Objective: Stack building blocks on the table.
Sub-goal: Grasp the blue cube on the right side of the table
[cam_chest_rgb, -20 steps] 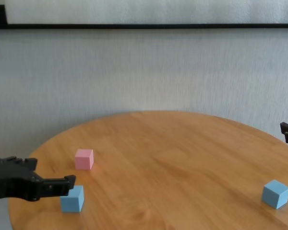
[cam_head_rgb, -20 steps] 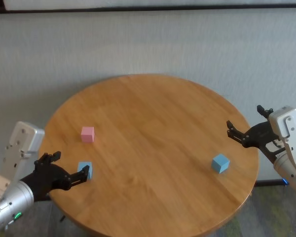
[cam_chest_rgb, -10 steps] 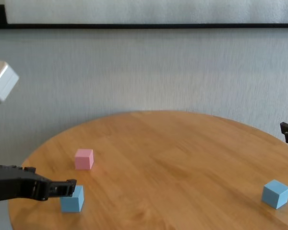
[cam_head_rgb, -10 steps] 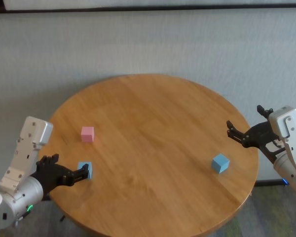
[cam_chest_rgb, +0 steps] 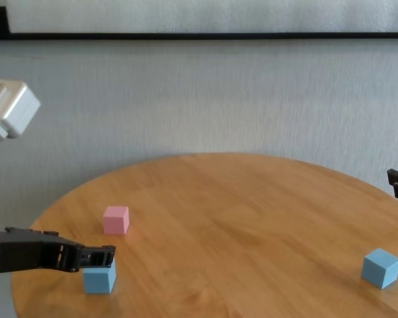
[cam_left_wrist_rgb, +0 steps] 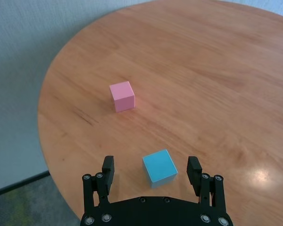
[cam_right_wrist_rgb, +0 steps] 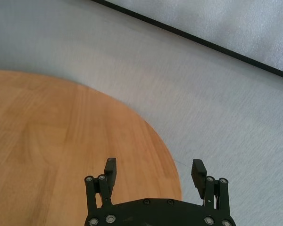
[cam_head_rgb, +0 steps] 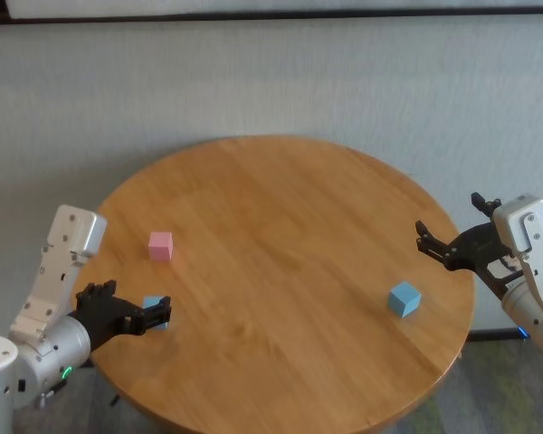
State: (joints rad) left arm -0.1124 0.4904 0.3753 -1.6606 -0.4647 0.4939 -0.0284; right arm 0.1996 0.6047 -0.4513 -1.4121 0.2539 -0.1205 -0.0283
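L gripper [cam_left_wrist_rgb: 152,169] wide open, low over table [cam_head_rgb: 281,226] at its left edge, fingers above near blue cube [cam_left_wrist_rgb: 159,168], not touching, nothing held. Pink cube [cam_head_rgb: 160,245] just beyond that cube, apart. 2nd blue cube [cam_head_rgb: 404,299] near table's right edge. R gripper [cam_right_wrist_rgb: 154,173] wide open, empty, parked by right edge.
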